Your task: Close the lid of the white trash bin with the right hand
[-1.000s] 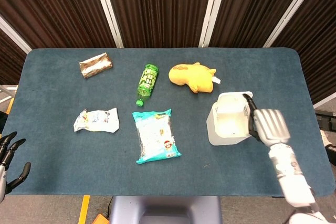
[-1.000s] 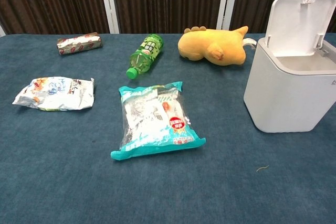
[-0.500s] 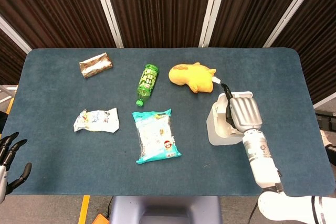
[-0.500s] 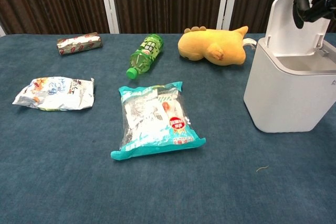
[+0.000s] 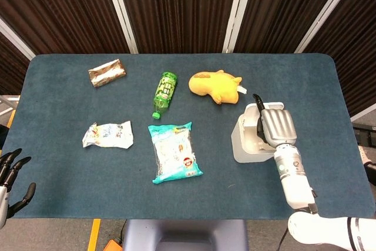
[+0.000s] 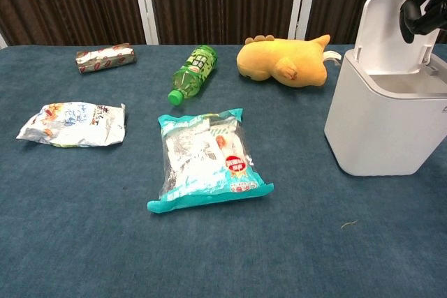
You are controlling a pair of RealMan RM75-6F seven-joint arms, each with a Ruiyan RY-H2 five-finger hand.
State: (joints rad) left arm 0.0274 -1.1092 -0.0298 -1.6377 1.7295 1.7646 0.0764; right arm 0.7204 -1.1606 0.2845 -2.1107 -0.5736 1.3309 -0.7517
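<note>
**Right hand over the open white bin**

The white plastic trash bin (image 6: 380, 123) is standing on the blue felt-covered table (image 5: 59, 174), its hinged white lid (image 6: 387, 29) tilted up and open. The robot's right hand (image 5: 275, 126) is hovering over the bin's opening, dark fingers (image 6: 413, 15) curling at the lid's upper edge; whether they are touching it cannot be told, and nothing is held. To the bin's left and a little further back, a yellow plush toy (image 5: 214, 85) is lying. Well to the bin's left, the teal-edged snack bag (image 5: 174, 152) is resting flat. The left hand (image 5: 10, 174) is idling far from the bin, fingers spread apart.
</note>
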